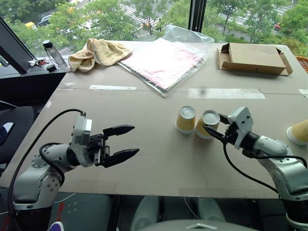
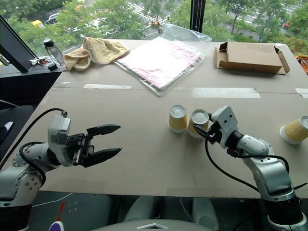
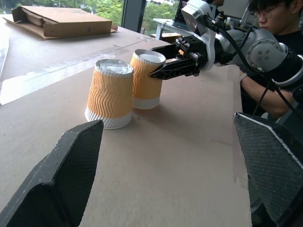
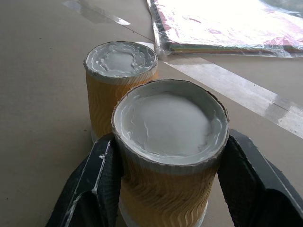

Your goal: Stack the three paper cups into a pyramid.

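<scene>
Two paper cups stand upside down side by side at mid-table: the left cup [image 1: 186,119] is free, and the right cup [image 1: 208,117] touches it. My right gripper [image 1: 214,126] is shut on the right cup, one finger [image 4: 97,175] on each side of its ribbed wall [image 4: 168,189]. A third paper cup [image 1: 299,132] stands upside down at the table's right edge. My left gripper [image 1: 135,139] hovers open and empty near the front left of the table, pointing toward the cups. No pyramid stands.
At the back are a flat cardboard box [image 1: 252,57], a plastic bag of pink sheets [image 1: 163,60], a yellow towel [image 1: 98,52] and a bottle [image 1: 52,52]. A person [image 3: 272,19] sits past the table's right side. Tape strips [image 1: 226,93] cross the tabletop.
</scene>
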`<state>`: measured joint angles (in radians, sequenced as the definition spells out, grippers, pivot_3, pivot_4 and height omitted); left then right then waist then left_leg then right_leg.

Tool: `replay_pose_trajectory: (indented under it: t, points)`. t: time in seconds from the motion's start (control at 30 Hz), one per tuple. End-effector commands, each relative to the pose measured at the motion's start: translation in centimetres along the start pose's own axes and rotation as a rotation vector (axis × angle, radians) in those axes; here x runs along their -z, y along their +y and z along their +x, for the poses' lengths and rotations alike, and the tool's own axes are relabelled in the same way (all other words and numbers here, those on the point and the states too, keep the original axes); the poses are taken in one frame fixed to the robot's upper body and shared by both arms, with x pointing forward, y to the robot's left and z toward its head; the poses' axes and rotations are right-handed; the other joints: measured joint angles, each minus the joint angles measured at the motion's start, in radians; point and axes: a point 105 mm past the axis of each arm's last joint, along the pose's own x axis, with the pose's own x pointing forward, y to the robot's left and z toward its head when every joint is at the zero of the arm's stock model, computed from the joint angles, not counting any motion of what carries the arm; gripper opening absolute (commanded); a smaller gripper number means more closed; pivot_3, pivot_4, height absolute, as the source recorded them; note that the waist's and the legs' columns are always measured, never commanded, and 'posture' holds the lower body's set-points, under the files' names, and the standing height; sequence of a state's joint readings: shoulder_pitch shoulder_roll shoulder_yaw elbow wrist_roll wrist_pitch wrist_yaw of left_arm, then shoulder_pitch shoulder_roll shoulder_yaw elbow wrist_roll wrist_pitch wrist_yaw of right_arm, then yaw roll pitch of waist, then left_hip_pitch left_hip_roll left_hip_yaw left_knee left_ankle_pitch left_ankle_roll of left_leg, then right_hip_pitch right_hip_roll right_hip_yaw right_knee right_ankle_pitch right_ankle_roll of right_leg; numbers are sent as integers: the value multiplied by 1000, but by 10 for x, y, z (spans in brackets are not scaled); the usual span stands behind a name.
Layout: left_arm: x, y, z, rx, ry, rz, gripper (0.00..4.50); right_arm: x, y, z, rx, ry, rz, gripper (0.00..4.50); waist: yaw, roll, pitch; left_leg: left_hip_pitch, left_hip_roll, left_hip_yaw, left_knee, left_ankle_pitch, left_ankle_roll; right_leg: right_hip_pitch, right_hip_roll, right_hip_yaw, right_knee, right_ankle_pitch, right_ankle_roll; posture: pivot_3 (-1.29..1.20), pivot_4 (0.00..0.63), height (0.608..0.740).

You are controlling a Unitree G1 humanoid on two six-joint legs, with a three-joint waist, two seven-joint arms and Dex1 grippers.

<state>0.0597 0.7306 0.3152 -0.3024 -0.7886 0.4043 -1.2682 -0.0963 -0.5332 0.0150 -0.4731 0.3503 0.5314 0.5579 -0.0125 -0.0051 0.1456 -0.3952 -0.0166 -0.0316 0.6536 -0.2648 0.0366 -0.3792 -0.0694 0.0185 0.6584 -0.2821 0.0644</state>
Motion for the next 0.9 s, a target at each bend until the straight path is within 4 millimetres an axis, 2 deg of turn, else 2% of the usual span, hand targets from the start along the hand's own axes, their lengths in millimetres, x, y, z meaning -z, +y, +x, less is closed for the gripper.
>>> replay_pose_trajectory:
  t: [0.03,0.33,0.4,0.43,0.47,0.53,0.57,0.63,0.8,0.9]
  points:
    - [-10,-1,-6,6,-15,40,4500,-13,-6,1,23,-48,-38,2101,0,0,0,0,0,0,0,0,0,0,0,0,0,0,0,0,150,740]
    - [-19,4,-9,0,-48,57,4500,-6,-9,10,10,-26,-5,2101,0,0,0,0,0,0,0,0,0,0,0,0,0,0,0,0,150,740]
    - [-19,5,-8,2,-50,57,4500,-3,-10,11,6,-16,2,3145,-1,0,0,0,0,0,0,0,0,0,0,0,0,0,0,0,150,740]
    - [-19,5,-8,4,-51,56,4500,-2,-10,12,5,-15,2,3508,-1,0,0,0,0,0,0,0,0,0,0,0,0,0,0,0,150,740]
    - [-18,5,-7,7,-52,54,4500,-3,-11,12,10,-20,-5,3718,-1,0,0,0,0,0,0,0,0,0,0,0,0,0,0,0,150,740]
    - [-18,6,-6,12,-58,52,4500,-7,-15,8,33,-34,-20,4455,-1,0,0,0,0,0,0,0,0,0,0,0,0,0,0,0,150,740]
    - [-18,6,-5,14,-61,51,4500,-9,-17,6,44,-40,-23,4455,-1,0,0,0,0,0,0,0,0,0,0,0,0,0,0,0,150,740]
    - [-18,6,-1,32,-68,45,4500,-19,-21,-8,75,-76,-26,4455,2,0,0,0,0,0,0,0,0,0,0,0,0,0,0,0,150,740]
    - [-20,5,16,98,-95,29,4500,-46,-25,-58,130,-180,17,4455,12,0,0,-2,-1,-1,0,0,0,0,-1,0,-2,0,0,0,150,740]
    - [-23,4,25,142,-107,28,4500,-56,-45,-90,295,-206,23,4455,9,0,0,-2,-1,-1,0,0,0,1,-1,0,-2,0,0,0,150,740]
